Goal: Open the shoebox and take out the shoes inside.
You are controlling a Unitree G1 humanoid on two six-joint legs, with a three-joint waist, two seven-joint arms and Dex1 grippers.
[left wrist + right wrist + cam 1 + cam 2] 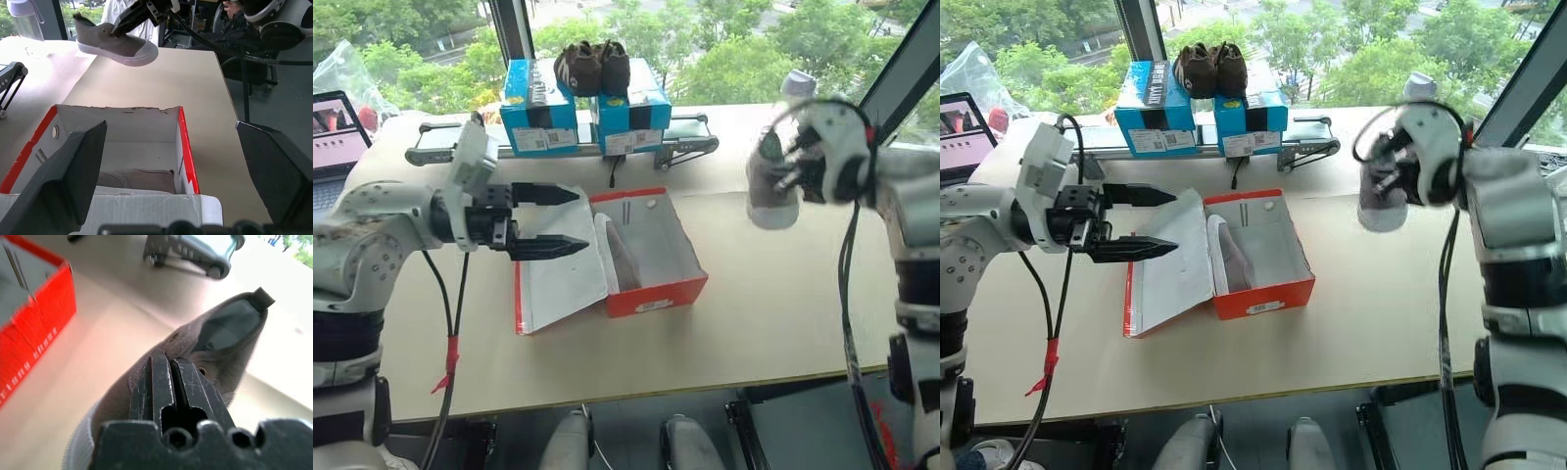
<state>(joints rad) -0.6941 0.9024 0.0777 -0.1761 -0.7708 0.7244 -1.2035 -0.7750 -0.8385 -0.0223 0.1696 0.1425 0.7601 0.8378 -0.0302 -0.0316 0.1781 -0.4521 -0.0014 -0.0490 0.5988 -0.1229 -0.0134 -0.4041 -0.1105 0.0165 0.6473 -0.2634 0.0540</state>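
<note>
The red shoebox [658, 291] stands open in the middle of the table, its lid [558, 274] folded flat to the left with the white inside up. One grey shoe [620, 257] lies inside along the box's left wall, also seen in the left wrist view as the shoe [137, 180]. The other grey shoe [770, 194] with a white sole hangs in the air to the right of the box, with my right gripper [790, 168] shut on its upper [225, 333]. My left gripper [558, 220] hovers open over the lid, pointing toward the box.
Two blue boxes [578, 117] with a dark brown pair of shoes [592, 67] on top stand at the table's far edge, beside a black stand [680, 145]. A laptop [335, 137] sits far left. A person [234, 19] sits beyond the table's right end.
</note>
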